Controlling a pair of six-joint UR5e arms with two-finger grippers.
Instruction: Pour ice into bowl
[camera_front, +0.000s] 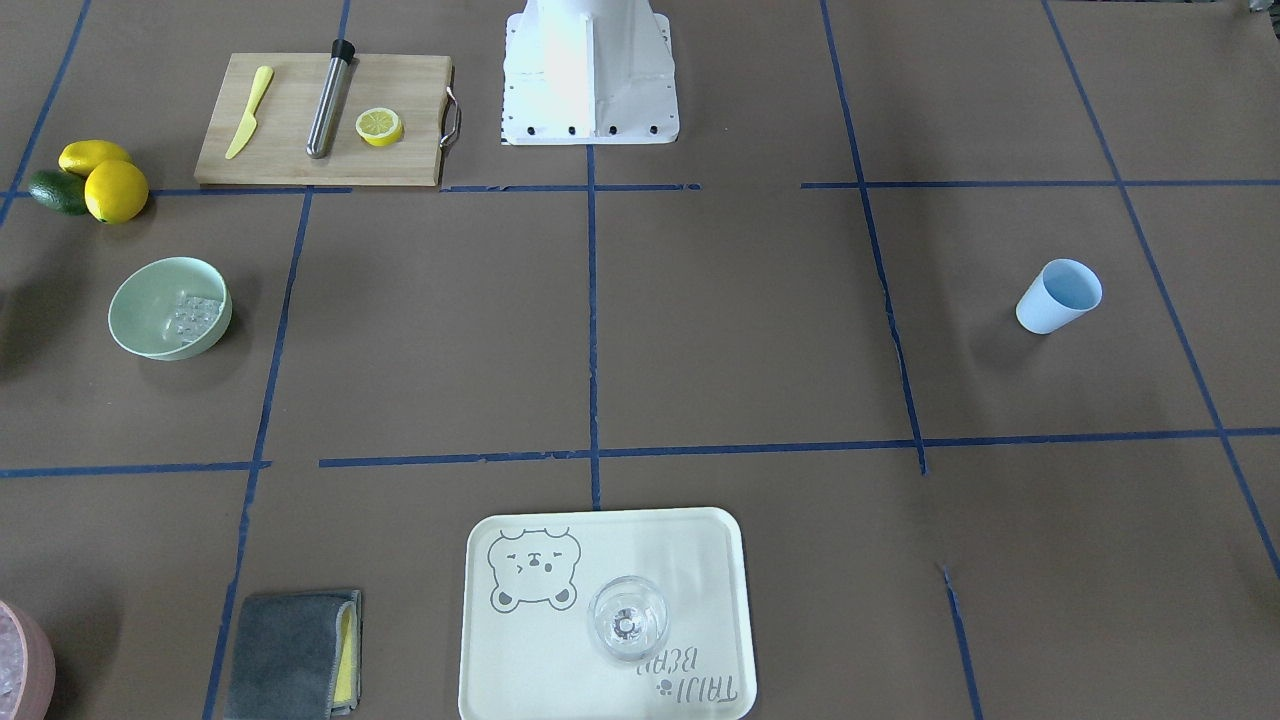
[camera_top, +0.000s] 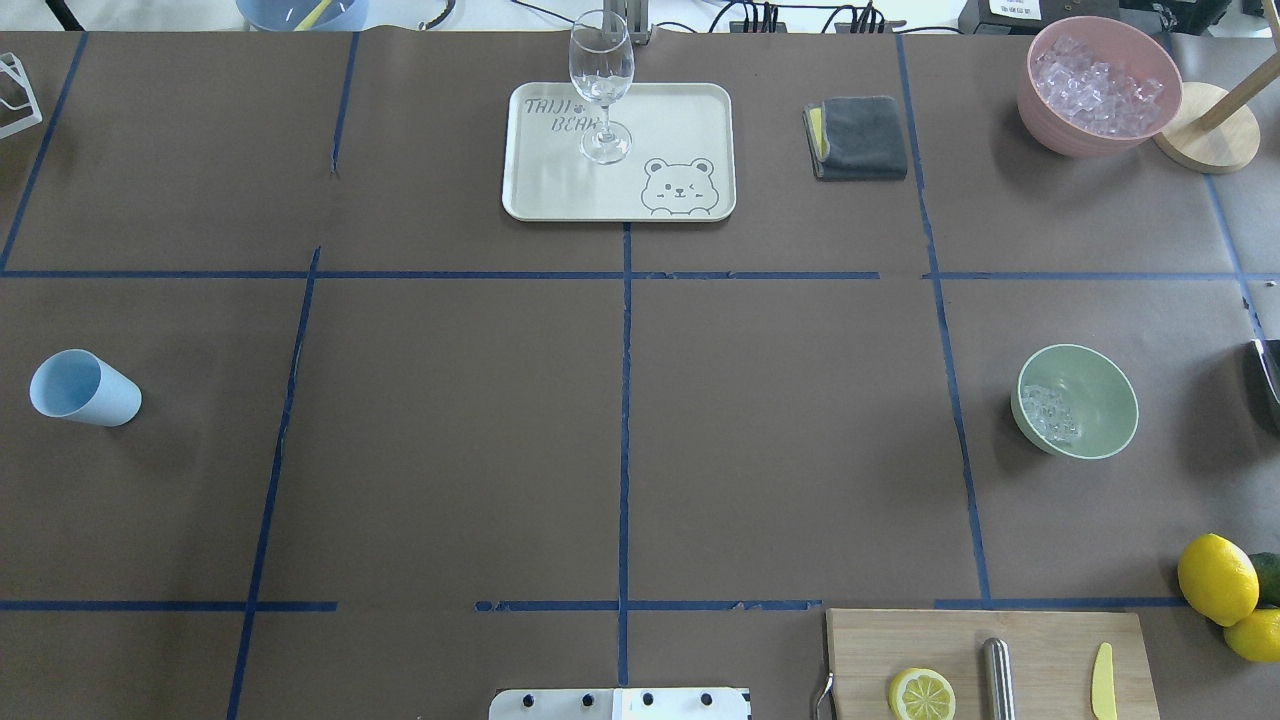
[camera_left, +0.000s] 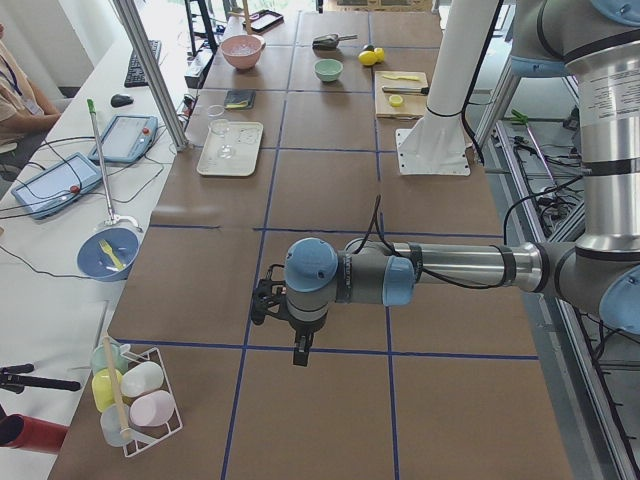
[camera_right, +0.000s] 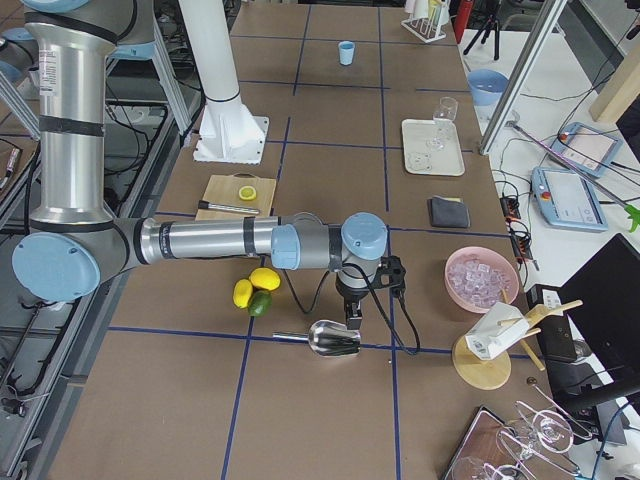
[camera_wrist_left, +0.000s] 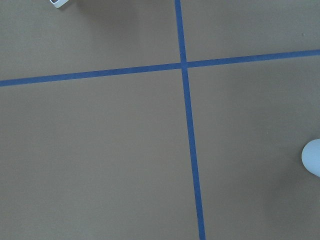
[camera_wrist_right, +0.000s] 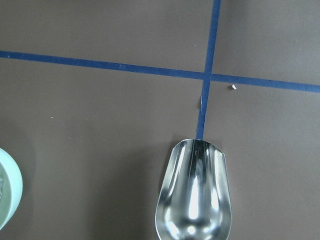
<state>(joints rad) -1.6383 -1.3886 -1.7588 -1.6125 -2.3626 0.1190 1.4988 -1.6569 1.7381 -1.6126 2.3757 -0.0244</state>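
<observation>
Pouring looks finished: the clear ice cubes lie in the mint-green bowl toward the counter's right end, and the steel scoop beneath the right gripper shows empty. Whether its jaws, or those of the left gripper, are open or closed cannot be told. The next move likely calls only for withdrawing

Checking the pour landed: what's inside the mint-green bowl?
Clear ice cubes are heaped against one side of the bowl; the remaining floor is bare. The floor beneath the cubes is hidden.
</observation>
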